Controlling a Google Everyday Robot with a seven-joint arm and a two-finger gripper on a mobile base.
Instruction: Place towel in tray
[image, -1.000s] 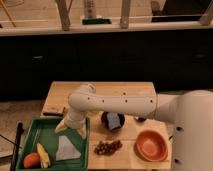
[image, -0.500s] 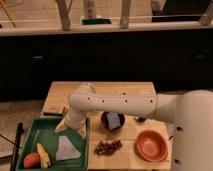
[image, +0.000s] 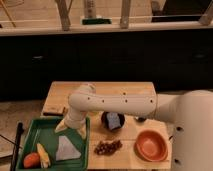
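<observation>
The towel (image: 67, 148), a small pale grey-blue triangle of cloth, lies flat inside the green tray (image: 45, 127) near its right side. My gripper (image: 71, 128) hangs over the tray's right rear part, just above and behind the towel. Its pale fingers (image: 80, 131) are spread apart and hold nothing. My white arm (image: 120, 104) reaches in from the right across the wooden table.
An orange fruit (image: 31, 159) and a yellow piece (image: 44, 155) lie in the tray's front left. A dark bowl with a bluish piece (image: 113, 121), a cluster of dark grapes (image: 108, 146) and a round orange bowl (image: 151, 145) sit to the right. A wooden board (image: 55, 102) lies behind the tray.
</observation>
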